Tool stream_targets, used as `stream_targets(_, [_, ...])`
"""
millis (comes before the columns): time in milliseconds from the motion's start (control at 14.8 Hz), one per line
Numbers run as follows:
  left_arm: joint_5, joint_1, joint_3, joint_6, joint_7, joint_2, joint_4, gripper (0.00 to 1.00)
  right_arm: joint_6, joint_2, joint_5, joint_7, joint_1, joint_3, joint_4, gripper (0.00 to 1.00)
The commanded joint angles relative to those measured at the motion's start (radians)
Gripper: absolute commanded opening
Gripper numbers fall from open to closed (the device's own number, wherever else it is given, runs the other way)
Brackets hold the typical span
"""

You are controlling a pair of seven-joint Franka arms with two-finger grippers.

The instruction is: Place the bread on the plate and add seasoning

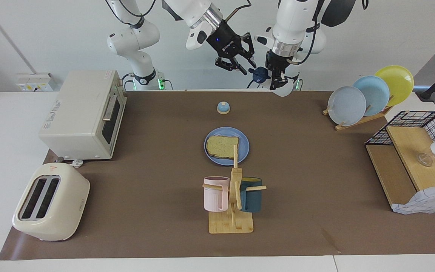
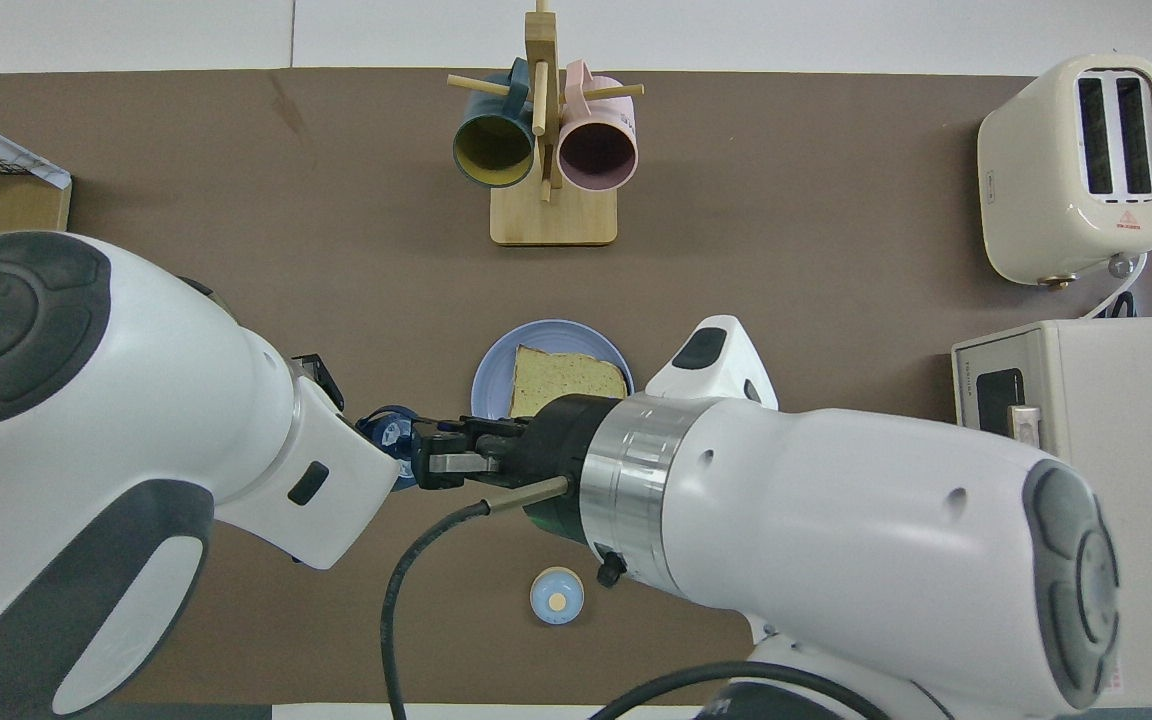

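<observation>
The bread [image 1: 222, 146] [image 2: 566, 378] lies flat on the blue plate [image 1: 242, 145] [image 2: 494, 375] in the middle of the brown mat. Up in the air over the robots' edge of the mat, my left gripper [image 1: 278, 81] is shut on the seasoning [image 1: 259, 74] [image 2: 388, 432]. The bottle is tipped sideways, its navy cap pointing toward the right arm's end. My right gripper [image 1: 246, 64] [image 2: 426, 458] is raised level with that cap. Its fingers stand apart, with their tips right at the nozzle. The bottle's whitish body is mostly hidden in the overhead view.
A blue-domed bell [image 1: 223, 107] sits between the plate and the robots. A mug tree [image 1: 234, 196] with two mugs stands farther out. A toaster oven [image 1: 85, 113] and toaster [image 1: 49, 202] fill the right arm's end, a plate rack [image 1: 368, 94] and wire shelf [image 1: 410, 151] the left arm's end.
</observation>
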Motion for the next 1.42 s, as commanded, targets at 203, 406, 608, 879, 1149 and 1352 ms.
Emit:
stream_targets(203, [-0.023, 0.001, 0.008, 0.017, 0.016, -0.026, -0.024, 0.3, -0.004, -0.018, -0.021, 0.039, 0.003, 0.001, -0.015, 0.33])
stream_targets(406, [-0.023, 0.001, 0.008, 0.017, 0.015, -0.026, -0.024, 0.3, -0.001, -0.018, -0.021, 0.038, 0.001, 0.001, -0.015, 0.21])
stream_targets(608, [-0.023, 0.001, 0.008, 0.017, 0.013, -0.026, -0.024, 0.3, 0.003, -0.018, -0.021, 0.038, 0.003, 0.001, -0.015, 0.14])
stream_targets(879, [-0.025, 0.001, 0.008, 0.017, 0.012, -0.026, -0.024, 0.3, 0.006, -0.018, -0.021, 0.035, 0.001, 0.001, -0.015, 0.0])
stream_targets(1149, [-0.025, 0.001, 0.009, 0.018, 0.012, -0.026, -0.025, 0.3, -0.001, -0.01, -0.026, 0.024, -0.01, 0.0, -0.006, 0.0])
stream_targets(1352, [-0.025, 0.001, 0.009, 0.017, 0.012, -0.026, -0.025, 0.3, -0.003, -0.007, -0.047, 0.021, -0.013, 0.0, 0.003, 0.0])
